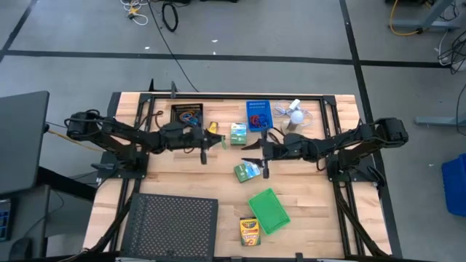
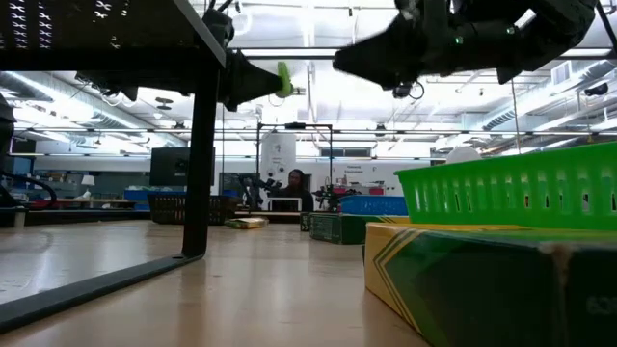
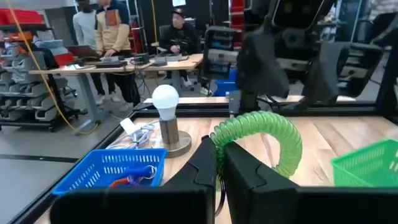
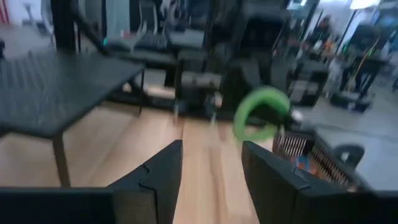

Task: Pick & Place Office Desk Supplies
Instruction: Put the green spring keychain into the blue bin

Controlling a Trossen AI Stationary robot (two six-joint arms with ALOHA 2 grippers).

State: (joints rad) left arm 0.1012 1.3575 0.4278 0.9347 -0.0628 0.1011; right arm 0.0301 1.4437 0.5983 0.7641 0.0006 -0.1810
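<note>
My left gripper (image 1: 211,144) hangs level above the table's middle, shut on a green coiled rubber-band loop (image 3: 267,134). The loop also shows as a green ring (image 4: 261,112) in the right wrist view. Facing it from the right, my right gripper (image 1: 253,154) stands open with nothing between its fingers (image 4: 211,165). Below them lie two green-white boxes (image 1: 238,133) (image 1: 246,172). A green bin (image 1: 269,211) and a yellow crayon box (image 1: 250,231) sit near the front. A black bin (image 1: 186,115) and a blue bin (image 1: 258,115) stand at the back. My left gripper pinches one end of the green coil (image 3: 219,142) between its two fingertips. The fingers lie level and point toward the table's right side. The rest of the loop arches out beyond the fingertips, lifted clear of the table.
A large black mesh tray (image 1: 171,225) fills the front left corner. A small lamp with a white bulb stands at the back right beside the blue bin (image 3: 106,171). People sit and stand at desks beyond the table.
</note>
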